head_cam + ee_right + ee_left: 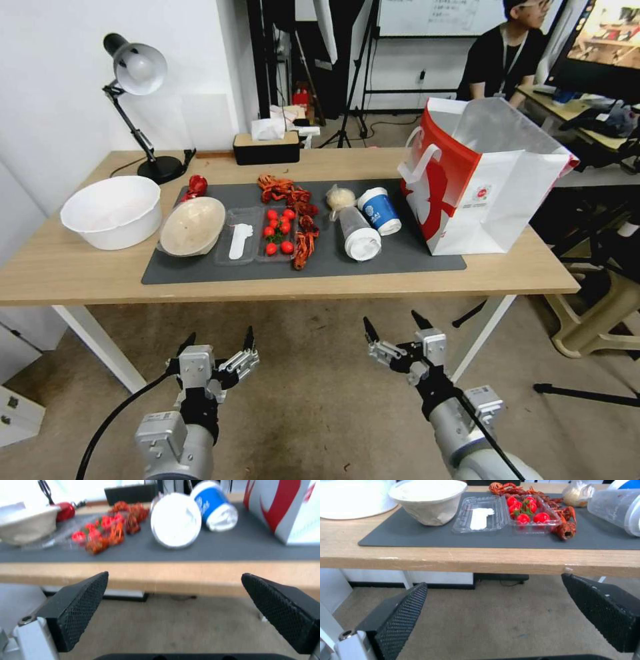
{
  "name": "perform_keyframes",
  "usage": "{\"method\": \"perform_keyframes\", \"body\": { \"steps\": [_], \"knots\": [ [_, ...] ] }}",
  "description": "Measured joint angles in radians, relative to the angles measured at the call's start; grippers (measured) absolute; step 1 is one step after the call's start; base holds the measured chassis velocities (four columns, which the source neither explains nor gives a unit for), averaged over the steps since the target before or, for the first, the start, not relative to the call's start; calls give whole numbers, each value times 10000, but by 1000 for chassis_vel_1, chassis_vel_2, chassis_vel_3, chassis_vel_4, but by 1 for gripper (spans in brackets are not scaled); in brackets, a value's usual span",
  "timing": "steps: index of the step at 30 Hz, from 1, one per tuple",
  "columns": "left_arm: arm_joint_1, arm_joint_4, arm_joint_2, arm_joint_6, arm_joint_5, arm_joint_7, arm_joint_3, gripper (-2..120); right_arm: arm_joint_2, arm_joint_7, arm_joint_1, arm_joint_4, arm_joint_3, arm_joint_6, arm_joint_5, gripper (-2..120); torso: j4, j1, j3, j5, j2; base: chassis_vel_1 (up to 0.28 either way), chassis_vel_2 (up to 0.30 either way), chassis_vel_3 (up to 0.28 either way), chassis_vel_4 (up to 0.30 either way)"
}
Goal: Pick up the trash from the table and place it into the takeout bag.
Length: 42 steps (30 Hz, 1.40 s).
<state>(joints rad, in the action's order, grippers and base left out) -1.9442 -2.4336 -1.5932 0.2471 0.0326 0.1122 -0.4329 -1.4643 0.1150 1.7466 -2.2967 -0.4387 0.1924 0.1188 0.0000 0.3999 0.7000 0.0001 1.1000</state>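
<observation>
Nearest me, the left claw (217, 350) and the right claw (399, 333) hang low before the desk (80, 267), both spread wide and holding nothing. On the dark grey mat (400, 257) beyond, every piece of trash looks untouched: the beige paper bowl (192, 225), a clear tray of tomatoes (277, 233), crayfish shells (303, 248), the clear white-lidded cup (359, 233) on its side, the blue-white paper cup (380, 210), the knotted plastic bag (341, 197) and the crushed red can (196, 186). The takeout bag (487, 200) stands open at the mat's right end. Nothing seems bagged yet; all the picking is left.
</observation>
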Motion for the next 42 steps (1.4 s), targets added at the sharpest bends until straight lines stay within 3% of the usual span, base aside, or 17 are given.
{"method": "perform_keyframes", "body": {
  "steps": [8, 13, 18, 27, 36, 42],
  "knots": [
    [188, 62, 47, -24, 456, -22, -37, 100, 345, -95, -373, -295, -109, -43, 200, 100, -2, 0, 0, 1, 0, 0, 0, 0, 0],
    [425, 186, 230, 201, 708, -60, -10, 100, 996, -382, -1244, 32, -265, -474, 881, 100, -2, 2, 0, -2, 0, 0, 0, 0, 0],
    [424, 221, 268, 215, 803, -57, -157, 100, 2108, -752, -2907, 1320, 36, -1361, 2368, 100, 3, 2, 1, -1, 0, 0, 0, 0, 0],
    [319, 174, 171, 85, 819, -48, -386, 100, 2667, -869, -4816, 2857, 690, -1505, 3137, 100, -1, 2, 1, 0, 0, 0, 0, 0, 0],
    [321, 244, 26, -251, 931, -177, -466, 100, 2786, -1317, -6505, 4035, 1656, -768, 3267, 100, 1, 2, 1, -1, -1, 0, 0, 0, 0],
    [231, 224, -42, -267, 981, -214, -544, 100, 2469, -2088, -7527, 4471, 2408, 244, 3041, 100, 1, 2, 1, -2, -1, 0, 0, 0, 0]
  ]
}}
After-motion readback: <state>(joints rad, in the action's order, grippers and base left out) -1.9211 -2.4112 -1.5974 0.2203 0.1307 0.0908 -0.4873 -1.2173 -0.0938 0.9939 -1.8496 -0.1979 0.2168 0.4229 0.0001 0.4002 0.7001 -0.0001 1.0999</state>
